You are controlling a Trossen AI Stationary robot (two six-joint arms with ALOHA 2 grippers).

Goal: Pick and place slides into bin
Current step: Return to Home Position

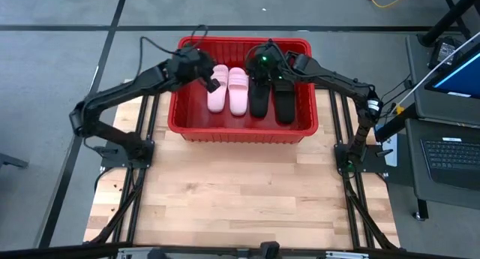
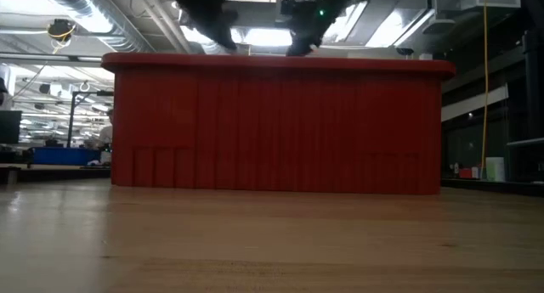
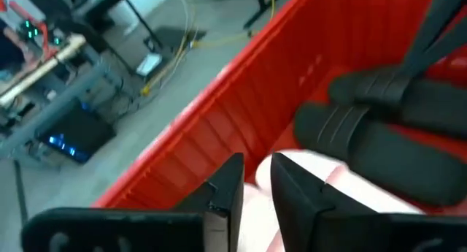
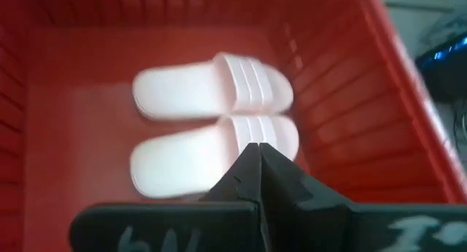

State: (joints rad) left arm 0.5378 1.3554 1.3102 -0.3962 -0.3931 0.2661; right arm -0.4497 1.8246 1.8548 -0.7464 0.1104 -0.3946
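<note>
- Red plastic is what you see first: the bin (image 1: 240, 131) stands at the far end of the wooden table (image 1: 240, 191), and in the low view its ribbed front wall (image 2: 272, 132) fills the middle of the picture.
- All four slides lie inside the bin, side by side, and none is on the table.
- From above, you find the two pink slides (image 1: 228, 90) in the left half and the two black slides (image 1: 271, 100) in the right half, the inner pink one just beside the inner black one.
- Your left gripper (image 1: 212, 82) hangs over the bin's left part, above the outer pink slide.
- In the left wrist view its fingers (image 3: 233, 186) stand slightly parted with nothing between them. Pink sole (image 3: 321, 175) and the black straps (image 3: 365, 120) lie below, and the bin's wall (image 3: 241, 98) is behind.
- Your right gripper (image 1: 261, 70) is over the black pair, near the bin's far wall.
- In the right wrist view its fingers (image 4: 252, 172) are pressed together and grasp nothing. Past them the pink pair (image 4: 211, 88) rests flat on the red floor (image 4: 73, 135).
</note>
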